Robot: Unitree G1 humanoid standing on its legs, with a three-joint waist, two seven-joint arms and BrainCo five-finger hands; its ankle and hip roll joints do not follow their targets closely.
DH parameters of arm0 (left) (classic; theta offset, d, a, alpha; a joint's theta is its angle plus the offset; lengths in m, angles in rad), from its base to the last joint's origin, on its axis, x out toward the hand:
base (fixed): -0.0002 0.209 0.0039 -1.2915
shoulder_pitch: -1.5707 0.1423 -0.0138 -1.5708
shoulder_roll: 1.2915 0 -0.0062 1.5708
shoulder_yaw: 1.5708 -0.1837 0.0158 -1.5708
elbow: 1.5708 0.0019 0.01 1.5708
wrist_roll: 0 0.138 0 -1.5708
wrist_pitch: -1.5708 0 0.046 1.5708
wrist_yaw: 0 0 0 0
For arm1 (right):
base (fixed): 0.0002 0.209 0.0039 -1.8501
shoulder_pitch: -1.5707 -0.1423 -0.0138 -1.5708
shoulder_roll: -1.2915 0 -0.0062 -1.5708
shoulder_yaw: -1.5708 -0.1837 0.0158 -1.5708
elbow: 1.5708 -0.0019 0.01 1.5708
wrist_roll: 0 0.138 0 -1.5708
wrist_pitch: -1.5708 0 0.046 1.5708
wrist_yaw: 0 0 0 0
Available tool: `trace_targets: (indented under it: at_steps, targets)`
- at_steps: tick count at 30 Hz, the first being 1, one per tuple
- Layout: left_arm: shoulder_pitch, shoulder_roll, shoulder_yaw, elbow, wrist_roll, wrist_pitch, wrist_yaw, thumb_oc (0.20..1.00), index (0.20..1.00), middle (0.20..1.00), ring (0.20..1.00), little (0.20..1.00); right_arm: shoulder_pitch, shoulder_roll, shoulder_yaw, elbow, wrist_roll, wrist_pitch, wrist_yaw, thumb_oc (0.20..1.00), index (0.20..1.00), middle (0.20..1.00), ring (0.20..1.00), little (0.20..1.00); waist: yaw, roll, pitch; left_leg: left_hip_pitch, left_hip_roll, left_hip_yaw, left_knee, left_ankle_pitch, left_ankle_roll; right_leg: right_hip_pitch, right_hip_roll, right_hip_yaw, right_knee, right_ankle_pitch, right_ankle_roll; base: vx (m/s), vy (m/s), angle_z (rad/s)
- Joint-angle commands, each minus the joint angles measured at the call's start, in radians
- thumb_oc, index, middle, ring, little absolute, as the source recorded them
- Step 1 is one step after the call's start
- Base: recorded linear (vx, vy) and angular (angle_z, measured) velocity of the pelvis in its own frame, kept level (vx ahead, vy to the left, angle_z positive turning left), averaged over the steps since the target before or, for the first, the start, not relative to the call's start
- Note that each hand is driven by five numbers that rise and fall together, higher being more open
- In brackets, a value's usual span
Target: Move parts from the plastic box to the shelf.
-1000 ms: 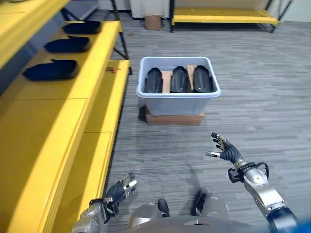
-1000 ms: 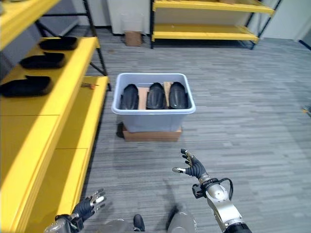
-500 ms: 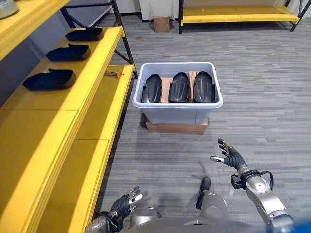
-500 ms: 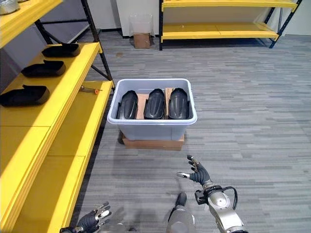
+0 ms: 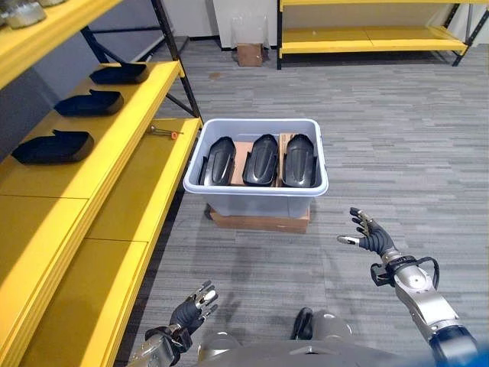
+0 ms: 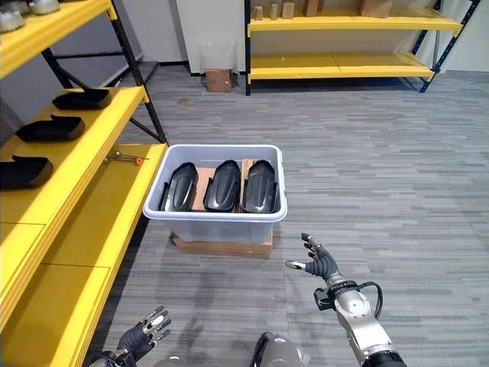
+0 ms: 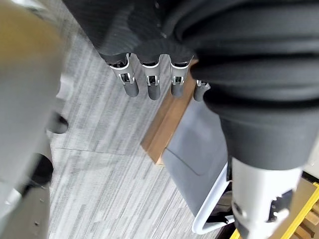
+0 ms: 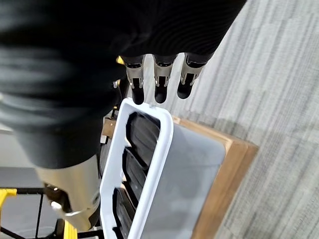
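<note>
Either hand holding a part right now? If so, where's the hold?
Nothing is held. The left hand and right hand are both open and empty, short of the grey plastic box with its black moulded parts.

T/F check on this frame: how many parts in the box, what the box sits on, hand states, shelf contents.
1. The plastic box holds three black parts. True.
2. The box sits directly on the floor. False: it rests on a flat cardboard box.
3. The right hand grips a part. False: it is open, short of the box.
4. The left hand is open and empty. True.
5. The yellow shelf holds three black parts. True.
</note>
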Motion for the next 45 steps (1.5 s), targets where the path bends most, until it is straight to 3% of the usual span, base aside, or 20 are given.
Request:
trace_targets:
  at_steps: [1,3,4,5,6,11,14,17,21,25,26,27,29,30,33,34,37,41,42,45]
  targets:
    - [0.001,0.016,0.025,-0.059,-0.013,-0.061,0.004,1.0,1.0,1.0,1.0,1.0,-0.013,-0.005,-0.026,-0.048,-0.002,-0.058,0.001,1.0,1.0,1.0,1.0,1.0,-0.015,-0.011,0.034,0.017,-0.078,0.096,-0.071,-0.111,0.078,0.11,-0.001,-0.088,-0.18,0.106,0.13,0.17,0.06,-0.12]
    - [-0.004,0.022,0.035,-0.084,-0.009,-0.064,0.026,1.0,1.0,1.0,1.0,1.0,-0.003,0.011,-0.034,-0.06,-0.003,-0.045,-0.006,1.0,1.0,1.0,1.0,1.0,-0.03,0.006,0.042,0.07,-0.099,0.102,-0.337,-0.125,0.1,0.08,-0.016,-0.086,-0.126,0.115,0.16,0.17,0.119,0.25]
    - [-0.005,0.023,0.036,-0.086,-0.012,-0.066,0.03,1.0,1.0,1.0,1.0,1.0,-0.001,0.011,-0.035,-0.061,-0.003,-0.043,-0.006,1.0,1.0,1.0,1.0,1.0,-0.031,0.007,0.043,0.076,-0.101,0.102,-0.352,-0.125,0.102,0.077,-0.019,-0.085,-0.12,0.116,0.162,0.17,0.125,0.32]
    - [-0.008,0.026,0.044,-0.099,-0.031,-0.065,0.043,1.0,1.0,1.0,1.0,1.0,0.009,0.02,-0.033,-0.062,-0.002,-0.038,-0.012,1.0,1.0,1.0,1.0,1.0,-0.036,0.017,0.05,0.099,-0.096,0.096,-0.484,-0.106,0.099,0.064,-0.026,-0.072,-0.087,0.112,0.18,0.2,0.122,0.23]
    - [-0.007,0.027,0.052,-0.11,-0.047,-0.065,0.046,1.0,1.0,1.0,1.0,1.0,0.021,0.022,-0.032,-0.064,0.004,-0.038,-0.01,1.0,1.0,1.0,1.0,1.0,-0.034,0.027,0.055,0.101,-0.072,0.087,-0.576,-0.038,0.075,0.075,-0.02,-0.055,-0.082,0.096,0.188,0.23,0.135,0.13]
    - [0.014,0.015,0.078,-0.136,-0.081,-0.071,0.046,1.0,1.0,1.0,1.0,1.0,0.065,0.013,-0.03,-0.081,0.001,-0.043,0.019,1.0,1.0,1.0,1.0,1.0,-0.01,0.045,0.069,0.038,0.07,0.086,-0.722,0.201,-0.007,0.196,0.004,-0.011,-0.118,0.023,0.184,0.21,0.138,-0.11]
    - [0.019,0.013,0.089,-0.14,-0.077,-0.069,0.044,1.0,1.0,1.0,1.0,1.0,0.068,-0.002,-0.013,-0.091,0.007,-0.047,0.04,1.0,1.0,1.0,1.0,1.0,-0.002,0.054,0.078,0.027,0.108,0.088,-0.725,0.226,-0.016,0.21,-0.004,-0.015,-0.083,-0.01,0.178,0.21,0.227,-0.52]
    - [0.02,0.018,0.079,-0.155,-0.084,-0.066,0.061,1.0,1.0,1.0,1.0,1.0,0.064,0.001,0.011,-0.097,0.016,-0.047,0.044,1.0,1.0,1.0,1.0,1.0,0.015,0.053,0.093,0.023,0.097,0.029,-0.701,0.209,-0.007,0.199,-0.01,0.005,-0.018,-0.036,0.172,0.22,0.274,-0.56]
    - [0.009,0.024,0.08,-0.148,-0.087,-0.053,0.056,1.0,1.0,1.0,1.0,1.0,0.071,0.001,0.016,-0.103,0.013,-0.051,0.047,1.0,1.0,1.0,1.0,1.0,0.015,0.048,0.1,0.015,0.074,0.02,-0.649,0.168,0.015,0.191,-0.024,0.008,0.022,-0.052,0.168,0.17,0.274,-0.48]
    - [-0.047,0.037,0.058,-0.119,-0.073,-0.028,0.071,1.0,1.0,1.0,1.0,1.0,0.062,0.009,0.024,-0.089,0.02,-0.06,0.034,1.0,1.0,1.0,1.0,1.0,0.011,0.035,0.102,-0.024,-0.005,-0.011,-0.535,0.083,0.062,0.16,-0.048,0.037,0.097,-0.071,0.174,0.22,0.368,0.12]
    - [-0.051,0.04,0.058,-0.114,-0.058,-0.03,0.064,1.0,1.0,1.0,1.0,1.0,0.057,0.012,0.029,-0.088,0.026,-0.061,0.027,1.0,1.0,1.0,1.0,1.0,0.014,0.039,0.1,-0.037,-0.013,-0.008,-0.53,0.084,0.085,0.154,-0.038,0.041,0.094,-0.053,0.167,0.25,0.412,0.19]
    - [-0.05,0.047,0.052,-0.111,-0.03,-0.041,0.055,1.0,1.0,1.0,1.0,1.0,0.053,0.018,0.03,-0.083,0.034,-0.07,0.035,1.0,1.0,1.0,1.0,1.0,0.018,0.034,0.097,-0.035,-0.051,-0.014,-0.537,0.067,0.112,0.151,-0.042,0.058,0.119,-0.027,0.186,0.2,0.35,0.06]
    - [-0.045,0.054,0.045,-0.109,-0.012,-0.042,0.047,1.0,1.0,1.0,1.0,1.0,0.049,0.025,0.03,-0.082,0.026,-0.077,0.04,1.0,1.0,1.0,1.0,1.0,0.02,0.03,0.095,-0.031,-0.075,-0.013,-0.538,0.052,0.133,0.146,-0.047,0.072,0.145,-0.013,0.201,0.24,0.374,0.02]
    - [-0.034,0.068,0.038,-0.105,0.014,-0.048,0.031,1.0,1.0,1.0,1.0,1.0,0.044,0.032,0.031,-0.09,0.036,-0.077,0.036,1.0,1.0,1.0,1.0,1.0,0.027,0.022,0.09,-0.024,-0.112,-0.013,-0.542,0.026,0.168,0.138,-0.057,0.091,0.18,0.012,0.222,0.23,0.393,0.05]
    - [-0.03,0.091,0.022,-0.106,0.032,-0.035,0.015,1.0,1.0,1.0,1.0,1.0,0.023,0.038,0.034,-0.098,0.046,-0.091,0.039,1.0,1.0,1.0,1.0,1.0,0.034,0.013,0.083,-0.024,-0.162,-0.011,-0.542,-0.01,0.212,0.129,-0.066,0.113,0.23,0.043,0.243,0.19,0.382,0.01]
    - [-0.032,0.09,0.013,-0.1,-0.02,0.005,0.001,1.0,1.0,1.0,1.0,1.0,0.015,0.041,0.037,-0.099,0.042,-0.093,0.042,1.0,1.0,1.0,1.0,1.0,0.036,-0.001,0.082,-0.015,-0.202,-0.019,-0.537,-0.047,0.23,0.134,-0.085,0.126,0.286,0.046,0.262,0.17,0.322,0.02]
    - [-0.039,0.082,0.033,-0.099,-0.12,-0.011,0.012,1.0,1.0,1.0,1.0,1.0,-0.008,0.044,0.047,-0.073,0.025,-0.079,-0.002,1.0,1.0,1.0,1.0,1.0,0.049,-0.005,0.068,0.0,-0.253,-0.019,-0.549,-0.067,0.268,0.151,-0.093,0.115,0.361,0.097,0.272,0.13,0.297,-0.03]
    - [-0.055,0.083,0.037,-0.121,-0.053,0.001,0.008,1.0,1.0,1.0,1.0,1.0,-0.008,0.049,0.044,-0.064,0.03,-0.088,-0.006,1.0,1.0,1.0,1.0,1.0,0.065,-0.008,0.053,0.019,-0.286,-0.004,-0.554,-0.087,0.303,0.154,-0.142,0.061,0.474,0.196,0.3,0.11,0.222,-0.06]
    - [-0.062,0.076,0.027,-0.127,-0.032,0.007,0.015,1.0,1.0,1.0,1.0,1.0,-0.009,0.048,0.048,-0.062,0.035,-0.09,-0.007,1.0,1.0,1.0,1.0,1.0,0.066,0.004,0.052,0.041,-0.287,0.001,-0.568,-0.089,0.312,0.098,-0.174,0.048,0.57,0.245,0.314,0.1,0.19,-0.21]
    - [-0.058,0.066,0.013,-0.12,-0.05,-0.012,0.025,1.0,1.0,1.0,1.0,1.0,-0.016,0.045,0.062,-0.072,-0.002,-0.103,-0.001,1.0,1.0,1.0,1.0,1.0,0.038,0.035,0.08,0.083,-0.277,0.018,-0.566,-0.119,0.318,-0.094,-0.19,0.064,0.724,0.266,0.313,0.05,0.17,-0.05]
